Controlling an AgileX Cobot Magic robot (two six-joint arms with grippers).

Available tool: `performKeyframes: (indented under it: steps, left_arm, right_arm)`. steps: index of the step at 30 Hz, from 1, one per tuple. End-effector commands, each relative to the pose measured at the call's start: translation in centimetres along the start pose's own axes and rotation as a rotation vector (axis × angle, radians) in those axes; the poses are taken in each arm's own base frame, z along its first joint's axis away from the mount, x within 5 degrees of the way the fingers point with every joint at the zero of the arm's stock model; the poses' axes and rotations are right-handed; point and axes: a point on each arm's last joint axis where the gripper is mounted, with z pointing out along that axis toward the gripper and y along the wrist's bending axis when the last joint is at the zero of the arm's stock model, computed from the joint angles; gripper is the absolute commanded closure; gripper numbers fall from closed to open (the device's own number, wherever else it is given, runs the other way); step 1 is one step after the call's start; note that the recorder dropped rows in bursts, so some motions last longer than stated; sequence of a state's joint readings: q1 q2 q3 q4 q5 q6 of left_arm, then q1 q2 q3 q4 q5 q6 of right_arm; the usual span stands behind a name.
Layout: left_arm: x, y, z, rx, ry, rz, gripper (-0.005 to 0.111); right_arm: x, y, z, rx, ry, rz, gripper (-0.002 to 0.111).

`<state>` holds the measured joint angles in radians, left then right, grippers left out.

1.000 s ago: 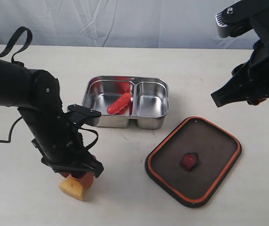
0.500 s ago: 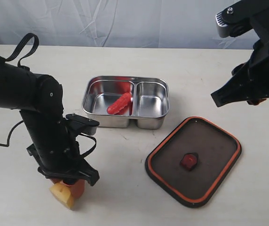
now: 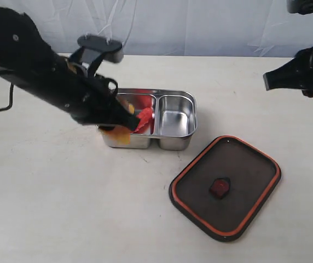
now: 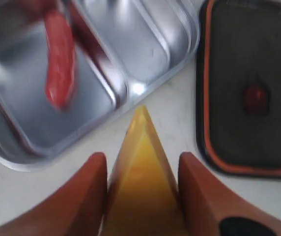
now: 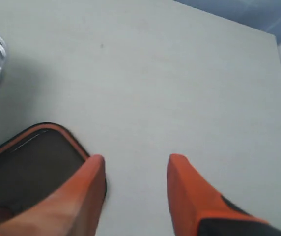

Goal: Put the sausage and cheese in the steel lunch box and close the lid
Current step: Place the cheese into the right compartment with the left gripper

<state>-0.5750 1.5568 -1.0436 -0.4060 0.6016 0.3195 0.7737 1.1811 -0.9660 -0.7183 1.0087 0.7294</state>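
Observation:
The steel lunch box (image 3: pixel 174 143) stands mid-table with the red sausage (image 3: pixel 144 118) lying in its larger compartment, against the divider. My left gripper (image 3: pixel 121 129) hovers at the box's near-left edge, shut on the yellow-orange cheese (image 3: pixel 122 137). In the left wrist view the cheese (image 4: pixel 143 187) sits wedged between both orange fingers (image 4: pixel 84 196), its tip pointing at the lunch box (image 4: pixel 192 44), with the sausage (image 4: pixel 59 61) inside. The dark lid (image 3: pixel 225 186) with orange rim lies flat to the box's right. My right gripper (image 5: pixel 136 162) is open and empty, above bare table beside the lid (image 5: pixel 27 167).
A pale cloth backdrop hangs behind the table's far edge. The right arm (image 3: pixel 301 74) is raised at the upper right, well away from the box. A black cable trails off the left arm at the table's left side.
The left gripper closed on the cheese at the table's front left, lifted it and carried it back to the lunch box's near edge. The right arm shifted slightly up and right.

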Motion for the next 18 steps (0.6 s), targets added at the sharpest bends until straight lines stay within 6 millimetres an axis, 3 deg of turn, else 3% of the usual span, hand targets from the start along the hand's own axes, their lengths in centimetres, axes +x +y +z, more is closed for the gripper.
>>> performKeyframes:
  steps: [1,12,18]
  left_arm:
    - [-3.9,-0.2,-0.4,-0.015,-0.183,0.088,0.107]
    - [-7.2,0.6,7.1,0.075,-0.153,0.097,0.107]
    - [-8.2,0.6,9.1,0.124,-0.159,0.082,0.107]
  right_arm:
    - [0.7,-2.0,0.8,0.078,0.027,0.094,0.068]
    - [0.9,-2.8,-0.2,0.074,0.001,0.123,0.068]
    - [0.9,-3.1,-0.4,0.098,0.002,0.117,0.068]
